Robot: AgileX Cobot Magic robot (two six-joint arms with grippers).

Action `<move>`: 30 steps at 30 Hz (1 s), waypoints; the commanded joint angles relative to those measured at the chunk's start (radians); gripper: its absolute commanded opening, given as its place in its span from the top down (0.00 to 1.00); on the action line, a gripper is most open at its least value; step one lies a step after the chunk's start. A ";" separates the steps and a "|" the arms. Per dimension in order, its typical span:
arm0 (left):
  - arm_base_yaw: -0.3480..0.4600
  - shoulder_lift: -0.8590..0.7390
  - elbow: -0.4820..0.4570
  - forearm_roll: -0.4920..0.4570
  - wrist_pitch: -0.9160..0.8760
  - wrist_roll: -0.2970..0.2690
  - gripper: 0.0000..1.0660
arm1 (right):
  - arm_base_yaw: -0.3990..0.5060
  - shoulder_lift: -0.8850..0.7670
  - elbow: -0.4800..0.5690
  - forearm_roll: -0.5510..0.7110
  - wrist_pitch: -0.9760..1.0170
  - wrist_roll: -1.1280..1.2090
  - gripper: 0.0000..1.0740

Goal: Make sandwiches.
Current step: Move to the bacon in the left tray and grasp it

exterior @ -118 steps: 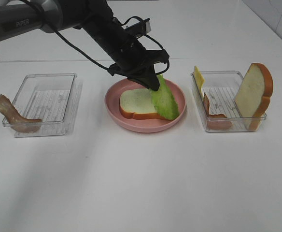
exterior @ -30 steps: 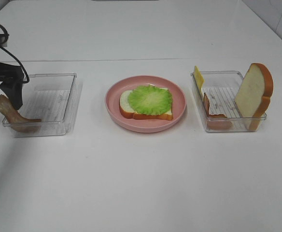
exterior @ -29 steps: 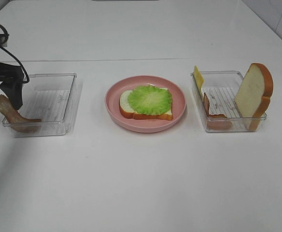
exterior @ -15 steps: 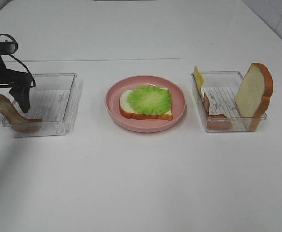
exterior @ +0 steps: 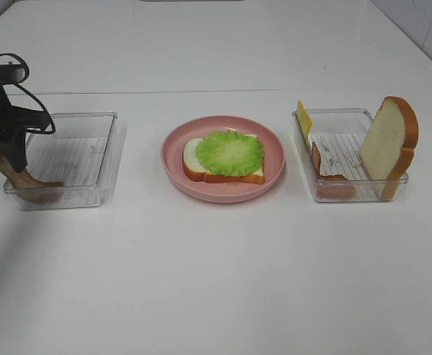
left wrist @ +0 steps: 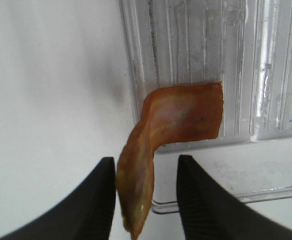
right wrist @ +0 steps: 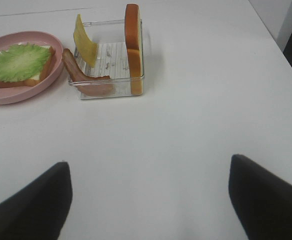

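My left gripper (left wrist: pixel 146 172) stood part-open astride the bacon strip's (left wrist: pixel 181 117) outer end, one finger (left wrist: pixel 93 205) touching it, other just clear, strip draped over the left clear tray's (left wrist: pixel 211 45) wall.

The table (exterior: pixel 216 296) is plain white and the plate (exterior: pixel 223 195) pink, with a white, orange-brown-crusted bread slice (exterior: pixel 191 159) and ruffled bright green lettuce (exterior: pixel 229 151) on it. The left tray (exterior: pixel 90 118) and right tray (exterior: pixel 349 197) are clear with fine ribbed lines; the right one's cheese (exterior: pixel 303 117) is yellow, its bacon strip (exterior: pixel 333 182) reddish brown, its upright bread slice (exterior: pixel 385 140) white with orange-brown crust. The left bacon strip (left wrist: pixel 178 117) is orange-brown with a paler pinkish streak, and the left gripper (left wrist: pixel 146 165) is black with finely ribbed pads.
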 commanded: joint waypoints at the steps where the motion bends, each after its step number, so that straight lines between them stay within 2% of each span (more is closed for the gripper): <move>1: -0.002 0.004 0.000 -0.010 0.001 -0.016 0.70 | 0.002 -0.031 0.002 -0.006 -0.010 0.005 0.26; 11: -0.002 0.004 0.000 -0.009 -0.004 -0.014 0.72 | 0.002 -0.031 0.002 -0.006 -0.010 0.005 0.26; 12: -0.002 0.004 0.000 -0.009 -0.004 -0.014 0.78 | 0.002 -0.031 0.002 -0.006 -0.010 0.005 0.26; 13: -0.002 0.004 0.000 -0.009 -0.004 -0.014 0.78 | 0.002 -0.031 0.002 -0.006 -0.010 0.005 0.26; 14: -0.002 0.004 0.000 -0.009 -0.004 -0.014 0.84 | 0.002 -0.031 0.002 -0.006 -0.010 0.005 0.26; 15: -0.002 0.004 0.000 -0.009 -0.004 -0.011 1.00 | 0.002 -0.031 0.002 -0.006 -0.010 0.005 0.26; 24: -0.002 -0.013 -0.001 -0.011 0.005 -0.006 1.00 | 0.002 -0.031 0.002 -0.006 -0.010 0.005 0.26; 30: -0.002 -0.106 -0.002 -0.030 0.005 -0.005 1.00 | 0.002 -0.031 0.002 -0.006 -0.010 0.005 0.26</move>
